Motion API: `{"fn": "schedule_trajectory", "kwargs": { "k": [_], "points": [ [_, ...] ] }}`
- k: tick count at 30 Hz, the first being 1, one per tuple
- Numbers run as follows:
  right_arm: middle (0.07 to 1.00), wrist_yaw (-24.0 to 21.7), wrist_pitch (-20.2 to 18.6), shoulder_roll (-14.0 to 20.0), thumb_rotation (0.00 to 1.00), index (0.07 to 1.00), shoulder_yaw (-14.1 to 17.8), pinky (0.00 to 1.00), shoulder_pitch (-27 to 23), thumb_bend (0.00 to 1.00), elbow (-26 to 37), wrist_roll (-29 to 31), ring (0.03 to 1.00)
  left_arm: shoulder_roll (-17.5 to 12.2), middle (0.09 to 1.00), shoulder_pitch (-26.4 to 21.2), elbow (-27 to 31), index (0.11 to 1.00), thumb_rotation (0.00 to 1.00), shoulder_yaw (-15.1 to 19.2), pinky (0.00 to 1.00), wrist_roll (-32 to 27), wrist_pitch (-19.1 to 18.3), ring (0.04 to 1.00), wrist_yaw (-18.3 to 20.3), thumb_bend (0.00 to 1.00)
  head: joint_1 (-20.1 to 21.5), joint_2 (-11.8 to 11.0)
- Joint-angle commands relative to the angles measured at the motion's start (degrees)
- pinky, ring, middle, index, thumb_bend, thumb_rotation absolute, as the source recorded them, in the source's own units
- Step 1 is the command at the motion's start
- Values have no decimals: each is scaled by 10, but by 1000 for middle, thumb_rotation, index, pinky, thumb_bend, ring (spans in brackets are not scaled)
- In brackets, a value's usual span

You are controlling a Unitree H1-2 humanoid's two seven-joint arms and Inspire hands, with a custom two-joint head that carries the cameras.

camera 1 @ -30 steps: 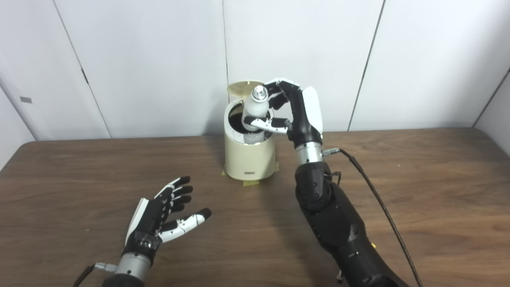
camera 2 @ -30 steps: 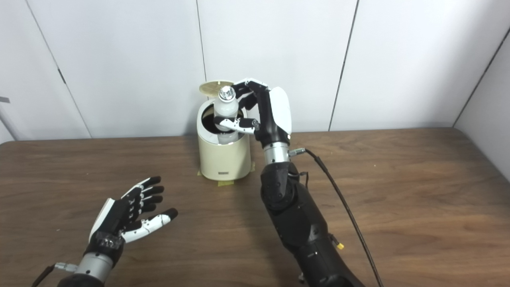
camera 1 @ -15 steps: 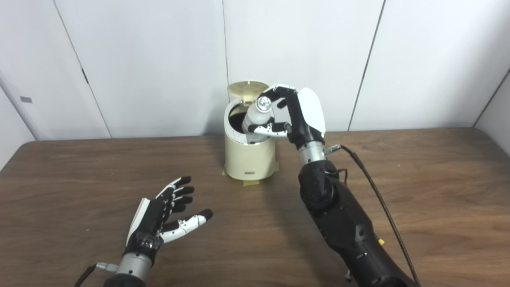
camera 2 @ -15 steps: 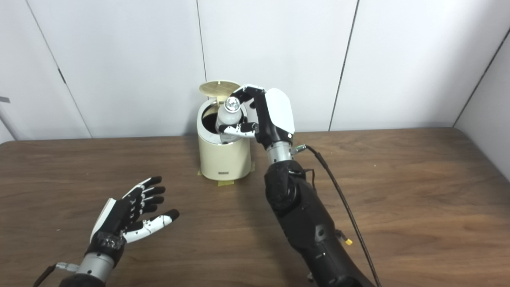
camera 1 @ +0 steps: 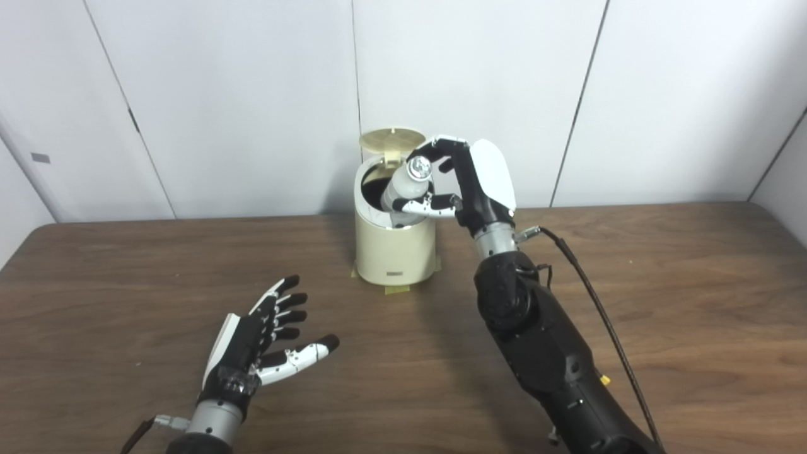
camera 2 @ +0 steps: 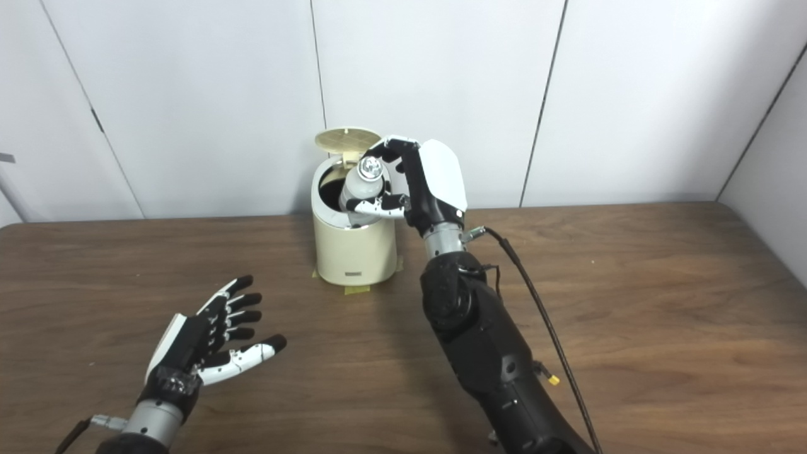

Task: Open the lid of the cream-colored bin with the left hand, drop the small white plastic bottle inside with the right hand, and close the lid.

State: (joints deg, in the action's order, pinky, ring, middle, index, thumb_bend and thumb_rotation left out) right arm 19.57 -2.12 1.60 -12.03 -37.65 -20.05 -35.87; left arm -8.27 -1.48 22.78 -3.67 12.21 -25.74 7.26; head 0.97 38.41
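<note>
The table (camera 1: 126,265) is matt dark wood grain, the bin (camera 1: 394,252) smooth cream plastic, the bottle (camera 1: 403,186) frosted white plastic.

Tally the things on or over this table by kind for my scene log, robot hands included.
Bins: 1, cream-colored bin, lid up
Bottles: 1, white bottle, held in the right hand
Hands: 2, right hand, left hand
Total: 4
</note>
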Motion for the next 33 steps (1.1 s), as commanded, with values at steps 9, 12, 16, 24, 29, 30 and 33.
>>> {"fn": "schedule_trajectory", "kwargs": {
  "k": [9,12,16,24,29,30,33],
  "points": [
    [628,-13,-3,7,141,493,-4,530,-29,525,25,-4,628,-5,856,-17,20,920,115,-5,841,12,14,820,-6,708,-1,3],
    [648,-23,-7,10,141,494,-6,545,-29,525,25,-4,647,-6,855,-17,21,906,120,-5,831,12,10,826,-3,704,0,4],
    [677,-28,-6,13,118,621,-8,562,-29,841,23,-3,667,-6,851,-17,21,886,130,-3,833,13,7,824,-3,711,0,4],
    [700,-37,-12,16,125,683,-3,550,-29,930,23,1,675,-7,842,-18,19,869,131,-2,811,12,10,817,0,709,-1,5],
    [695,-40,-19,16,134,687,-2,536,-29,937,25,1,669,-7,844,-18,18,877,122,-2,827,11,10,814,0,707,0,6],
    [693,-42,-22,16,138,688,-2,537,-29,935,27,0,667,-7,844,-19,18,878,121,-2,828,11,10,812,0,709,0,6],
    [693,-43,-26,16,146,687,-3,542,-28,935,30,-1,671,-7,842,-18,18,880,117,-3,813,12,10,809,0,706,0,6]
  ]
}}
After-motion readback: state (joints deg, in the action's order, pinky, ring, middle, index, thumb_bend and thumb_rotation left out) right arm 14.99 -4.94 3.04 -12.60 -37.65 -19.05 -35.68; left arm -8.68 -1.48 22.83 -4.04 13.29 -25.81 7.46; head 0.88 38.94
